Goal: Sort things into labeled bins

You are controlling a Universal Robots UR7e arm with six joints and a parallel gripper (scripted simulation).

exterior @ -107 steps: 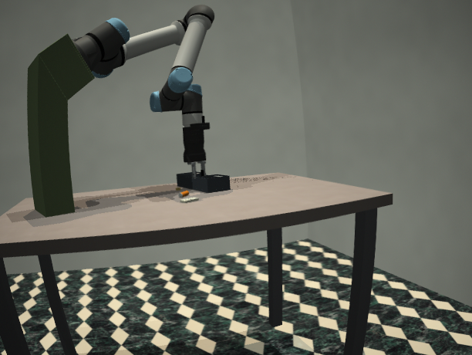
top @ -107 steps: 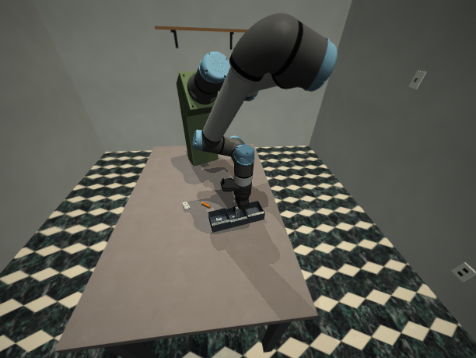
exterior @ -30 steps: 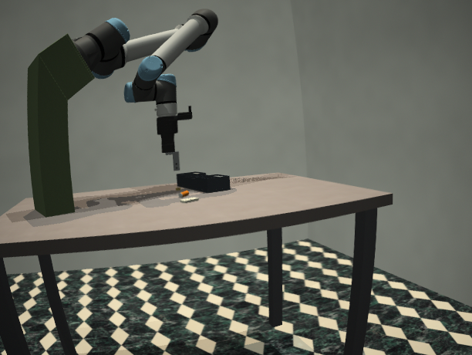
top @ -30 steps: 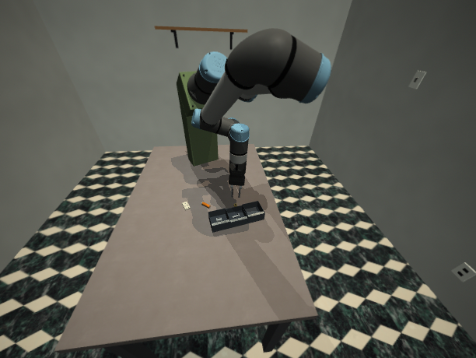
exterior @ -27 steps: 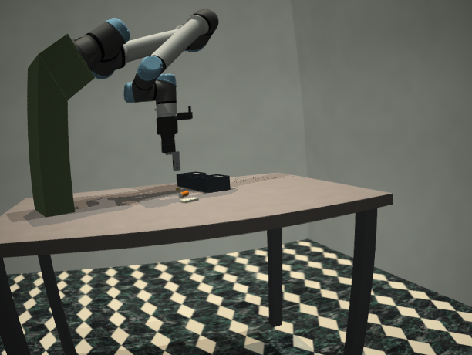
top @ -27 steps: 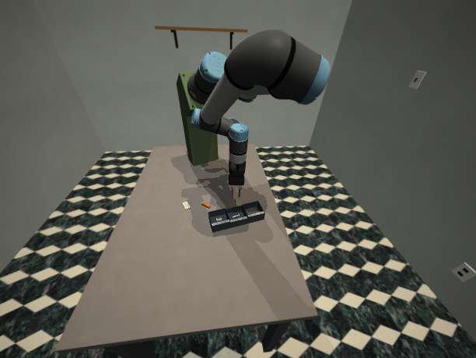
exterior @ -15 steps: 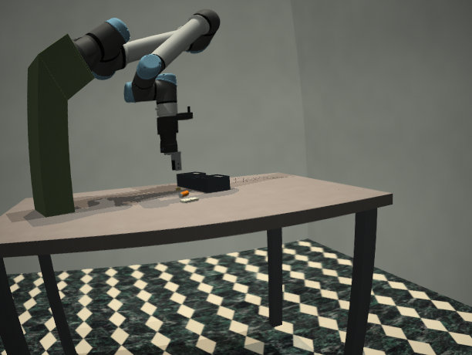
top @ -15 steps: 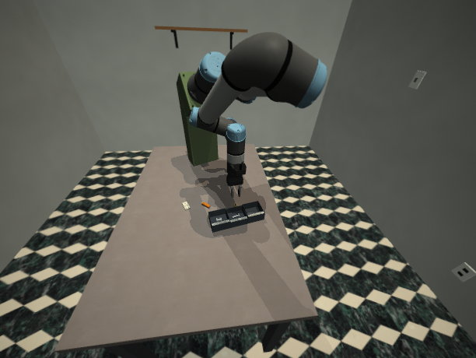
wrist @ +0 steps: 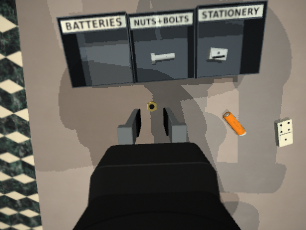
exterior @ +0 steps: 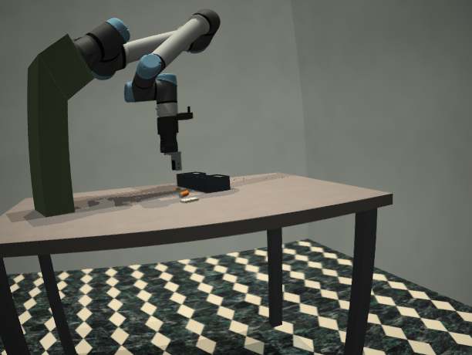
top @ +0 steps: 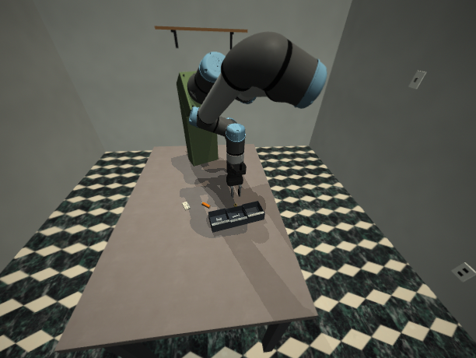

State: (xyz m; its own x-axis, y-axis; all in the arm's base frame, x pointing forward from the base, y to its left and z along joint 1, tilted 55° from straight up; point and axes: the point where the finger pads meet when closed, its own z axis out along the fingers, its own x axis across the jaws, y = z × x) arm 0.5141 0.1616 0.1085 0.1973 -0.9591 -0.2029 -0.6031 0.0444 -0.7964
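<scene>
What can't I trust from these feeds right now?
- Bin labels: top view, too small to read; exterior view shows only the bins' backs.
- Nut: exterior view, a speck; how far the claw is above it is unclear.
- Orange item: too small to identify in the top and exterior views.

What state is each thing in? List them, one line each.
gripper: open, holding nothing, above the nut
nut: on table
BATTERIES bin: empty
NUTS+BOLTS bin: holds a bolt
STATIONERY bin: holds one item
orange battery: on table
domino: on table
</scene>
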